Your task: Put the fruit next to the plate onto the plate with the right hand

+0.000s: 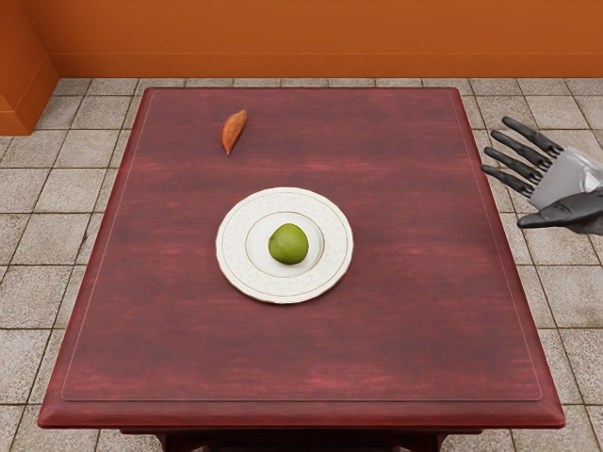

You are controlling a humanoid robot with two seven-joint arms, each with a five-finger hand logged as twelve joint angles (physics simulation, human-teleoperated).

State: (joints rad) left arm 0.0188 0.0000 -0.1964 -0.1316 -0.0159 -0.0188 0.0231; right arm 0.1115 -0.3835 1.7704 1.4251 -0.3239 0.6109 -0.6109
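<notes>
A round green fruit [288, 244] lies in the middle of a white plate [243, 218] at the centre of the dark red table [424, 311]. My right hand [529, 179] hangs off the table's right edge, level with the plate's far rim, far from the fruit. Its dark fingers [513, 151] are spread and point left, with nothing in them. The left arm does not show.
An orange, tapered sweet potato [233, 131] lies near the table's far left corner. Tiled floor surrounds the table, and an orange wall runs along the back.
</notes>
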